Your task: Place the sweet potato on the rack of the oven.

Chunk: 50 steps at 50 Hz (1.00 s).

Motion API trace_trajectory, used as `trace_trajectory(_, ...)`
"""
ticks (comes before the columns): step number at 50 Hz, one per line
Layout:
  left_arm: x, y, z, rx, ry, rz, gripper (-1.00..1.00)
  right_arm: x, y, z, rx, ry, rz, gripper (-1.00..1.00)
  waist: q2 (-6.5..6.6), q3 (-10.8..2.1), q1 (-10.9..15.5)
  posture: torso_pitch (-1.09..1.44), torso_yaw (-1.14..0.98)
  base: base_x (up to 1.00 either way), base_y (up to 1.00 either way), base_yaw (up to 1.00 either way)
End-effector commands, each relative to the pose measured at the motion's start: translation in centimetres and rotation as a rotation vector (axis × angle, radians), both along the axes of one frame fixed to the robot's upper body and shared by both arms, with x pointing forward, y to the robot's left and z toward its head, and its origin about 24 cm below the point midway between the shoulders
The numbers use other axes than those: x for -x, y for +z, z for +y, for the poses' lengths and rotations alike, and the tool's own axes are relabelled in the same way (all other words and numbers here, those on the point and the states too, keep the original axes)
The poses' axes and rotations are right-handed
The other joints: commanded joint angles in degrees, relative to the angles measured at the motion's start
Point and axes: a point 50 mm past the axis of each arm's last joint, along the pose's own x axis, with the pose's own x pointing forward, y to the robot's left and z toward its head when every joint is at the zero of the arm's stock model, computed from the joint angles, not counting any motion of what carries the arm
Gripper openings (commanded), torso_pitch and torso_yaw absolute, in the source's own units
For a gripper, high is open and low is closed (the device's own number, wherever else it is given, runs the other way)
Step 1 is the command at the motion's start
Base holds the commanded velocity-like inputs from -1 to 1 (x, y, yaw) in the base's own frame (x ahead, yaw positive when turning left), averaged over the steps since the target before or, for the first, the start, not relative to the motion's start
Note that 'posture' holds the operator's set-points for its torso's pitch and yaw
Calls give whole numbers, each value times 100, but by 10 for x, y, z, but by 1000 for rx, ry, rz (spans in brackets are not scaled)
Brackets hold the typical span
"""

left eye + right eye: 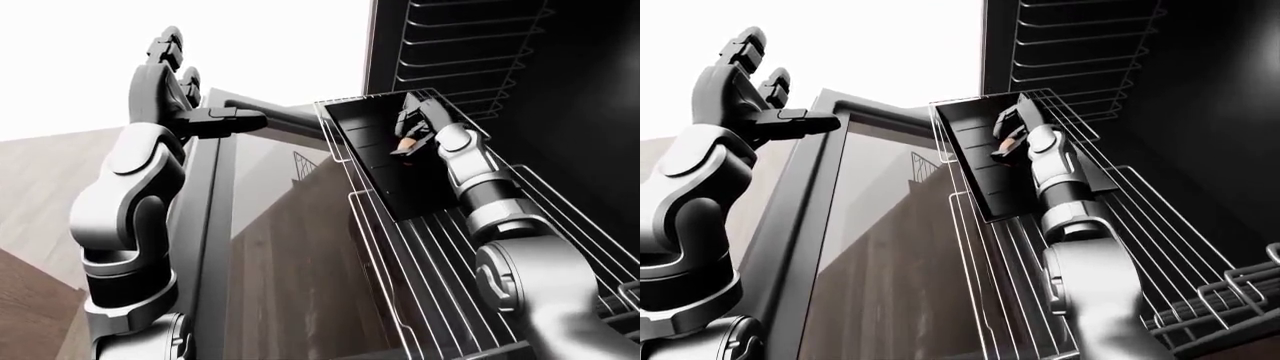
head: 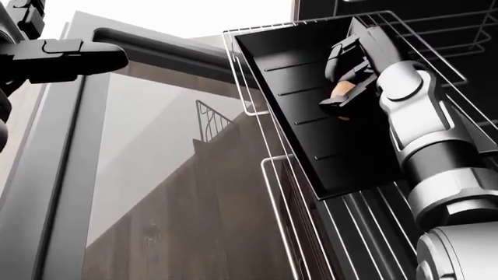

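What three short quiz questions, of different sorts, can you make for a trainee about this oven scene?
1. True or false: the right hand is shut on the sweet potato.
2. The sweet potato is over which thing? A. the black tray B. the floor C. the oven door
3. Fill in: the left hand has its fingers ____.

Key: 1 true. 2 A. 3 open.
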Motion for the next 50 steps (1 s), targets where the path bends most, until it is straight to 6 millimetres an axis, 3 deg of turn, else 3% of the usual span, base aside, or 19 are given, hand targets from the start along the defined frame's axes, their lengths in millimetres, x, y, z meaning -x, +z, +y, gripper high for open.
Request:
trace_trajectory(1, 5, 19, 0, -6, 2, -94, 100, -3, 34, 4, 2, 19, -133, -74, -8, -192, 3, 0, 0, 0, 0, 0)
trace_trajectory(10, 6, 20, 0, -7, 2, -94, 100, -2, 22, 4, -10, 16, -121, -63, -14, -196, 5, 0, 0, 0, 0, 0)
trace_trajectory(12, 6, 19, 0, -6, 3, -94, 100, -2, 21, 3, -12, 15, -119, -47, -14, -198, 6, 0, 0, 0, 0, 0)
trace_trajectory(26, 7, 20, 1, -6, 3, -94, 100, -1, 12, 1, -19, 2, -115, -43, -12, -197, 5, 0, 0, 0, 0, 0)
trace_trajectory(32, 6, 20, 0, -6, 2, -93, 100, -1, 13, 1, -21, 1, -115, -12, -16, -201, 6, 0, 0, 0, 0, 0)
trace_trajectory(34, 6, 19, 0, -6, 2, -93, 100, -1, 13, 1, -21, 4, -112, 16, -17, -201, 5, 0, 0, 0, 0, 0)
trace_trajectory(37, 5, 18, 0, -6, 2, -93, 100, -1, 13, 0, -22, 2, -115, 32, -18, -197, 5, 0, 0, 0, 0, 0)
trace_trajectory(38, 5, 19, 0, -6, 1, -94, 100, -1, 13, 0, -22, 1, -115, 48, -18, -199, 5, 0, 0, 0, 0, 0)
trace_trajectory(46, 5, 18, 0, -7, 2, -93, 100, 0, 5, 1, -29, -1, -107, 70, -30, -211, 4, 0, 0, 0, 0, 0)
trace_trajectory(48, 5, 19, 0, -7, 2, -93, 100, 0, 5, 1, -31, -1, -106, 100, -30, -215, 5, 0, 0, 0, 0, 0)
trace_trajectory(50, 5, 19, 0, -7, 2, -93, 100, -1, 7, 1, -32, -1, -109, 100, -29, -219, 7, 0, 0, 0, 0, 0)
